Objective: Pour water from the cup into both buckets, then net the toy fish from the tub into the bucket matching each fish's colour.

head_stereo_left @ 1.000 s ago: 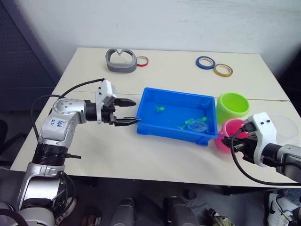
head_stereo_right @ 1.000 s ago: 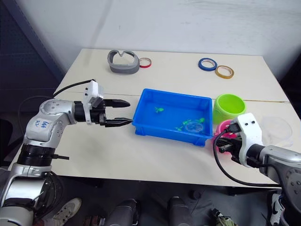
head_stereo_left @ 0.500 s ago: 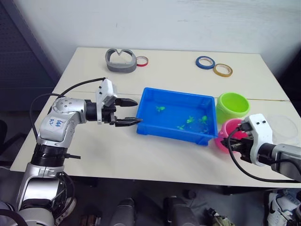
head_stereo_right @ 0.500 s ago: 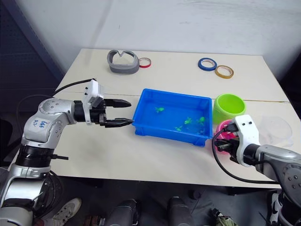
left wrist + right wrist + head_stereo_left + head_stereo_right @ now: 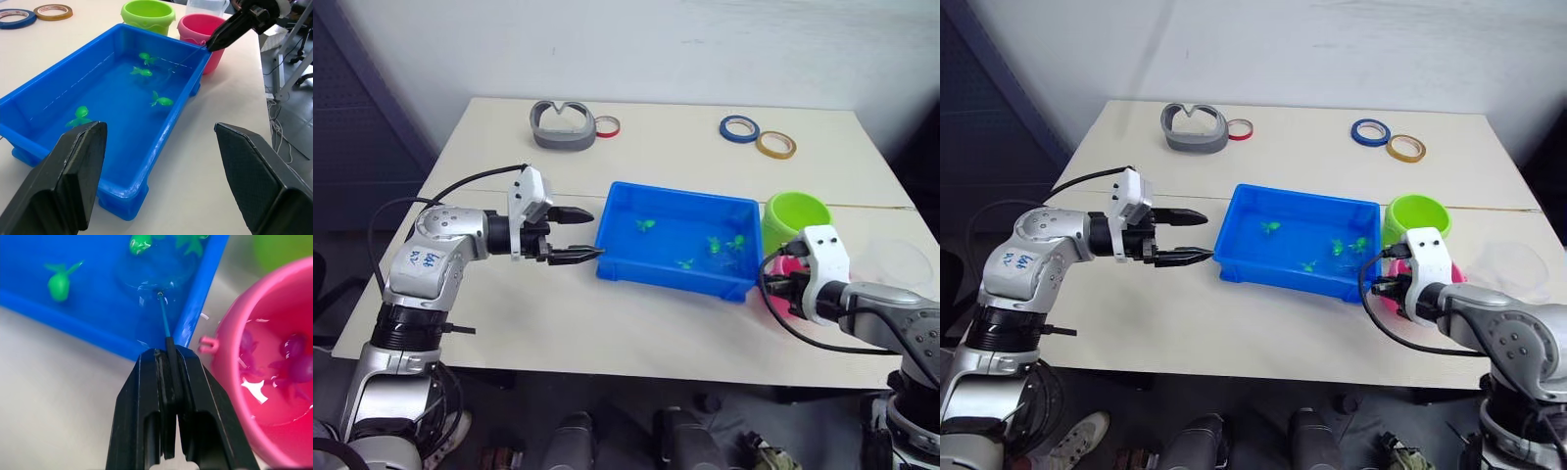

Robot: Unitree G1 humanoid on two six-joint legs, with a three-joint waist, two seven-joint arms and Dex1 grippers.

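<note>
— Blue tub (image 5: 617,257) mid-table, water inside, four green fish (image 5: 161,101) afloat. Right gripper (image 5: 168,363)?
— Pinching the net (image 5: 163,316) by its thin handle, fingers pressed together; hoop dipped into the tub's corner nearest the buckets.
— Buckets?
— Pink bucket (image 5: 274,396) touching the tub at its 4 o'clock corner, purple-pink fish (image 5: 293,363) in water inside. Green bucket (image 5: 795,219) at the tub's 3 o'clock. Clear cup (image 5: 891,266) at 3 o'clock of the pink one.
— Left gripper (image 5: 579,234)?
— Spread wide, holding nothing, just off the tub's 9 o'clock end.
</note>
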